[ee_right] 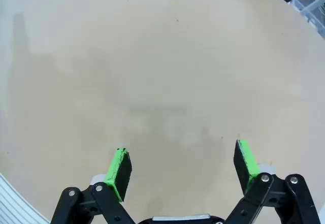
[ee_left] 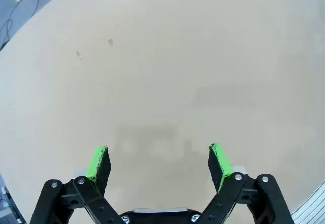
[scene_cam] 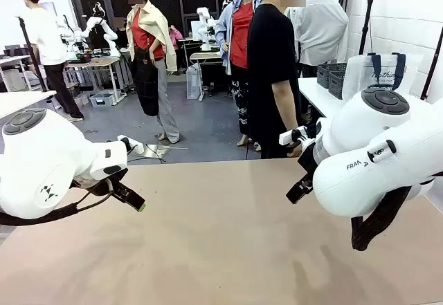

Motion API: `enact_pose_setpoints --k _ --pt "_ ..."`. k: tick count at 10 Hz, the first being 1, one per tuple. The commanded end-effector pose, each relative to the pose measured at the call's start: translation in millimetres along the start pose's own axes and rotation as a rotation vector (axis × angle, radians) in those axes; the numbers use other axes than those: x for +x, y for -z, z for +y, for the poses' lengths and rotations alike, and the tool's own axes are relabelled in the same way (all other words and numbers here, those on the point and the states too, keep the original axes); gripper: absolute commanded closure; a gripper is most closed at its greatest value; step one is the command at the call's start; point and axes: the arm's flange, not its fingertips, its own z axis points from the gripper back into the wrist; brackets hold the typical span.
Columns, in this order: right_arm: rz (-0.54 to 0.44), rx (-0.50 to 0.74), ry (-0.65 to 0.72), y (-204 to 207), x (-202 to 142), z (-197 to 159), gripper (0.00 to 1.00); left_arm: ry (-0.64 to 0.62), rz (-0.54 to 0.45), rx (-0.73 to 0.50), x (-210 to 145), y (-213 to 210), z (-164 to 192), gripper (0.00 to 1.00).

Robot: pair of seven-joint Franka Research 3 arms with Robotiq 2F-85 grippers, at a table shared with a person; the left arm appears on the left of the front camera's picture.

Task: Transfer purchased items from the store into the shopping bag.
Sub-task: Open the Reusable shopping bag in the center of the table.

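My left gripper (ee_left: 158, 163) is open above the bare tan tabletop (ee_left: 167, 71), with nothing between its green pads. The right gripper (ee_right: 182, 168) also stands open over bare table, holding nothing. In the front view the left gripper (scene_cam: 130, 196) hangs low at the left and the right gripper (scene_cam: 300, 187) at the right. The shopping bag (scene_cam: 379, 75), translucent with navy handles, stands on a white side table at the far right. Beside it, to its left, sits the store (scene_cam: 331, 75), a dark grey mesh basket. The purchased items are out of view.
A person in a black top (scene_cam: 272, 63) stands at the table's far edge, right of centre, a hand (scene_cam: 299, 139) near my right arm. The white side table (scene_cam: 315, 96) lies beyond the right arm. Other people stand farther back on the grey floor.
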Motion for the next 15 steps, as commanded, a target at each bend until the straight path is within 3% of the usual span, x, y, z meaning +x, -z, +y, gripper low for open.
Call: enact_pose_setpoints --k 1,15 --pt "0.000 0.000 0.000 0.0 0.0 0.0 0.00 0.000 0.000 0.000 0.0 0.0 0.0 0.00" --pt "0.000 0.000 0.000 0.0 0.0 0.0 0.00 0.000 0.000 0.000 0.0 0.0 0.0 0.00"
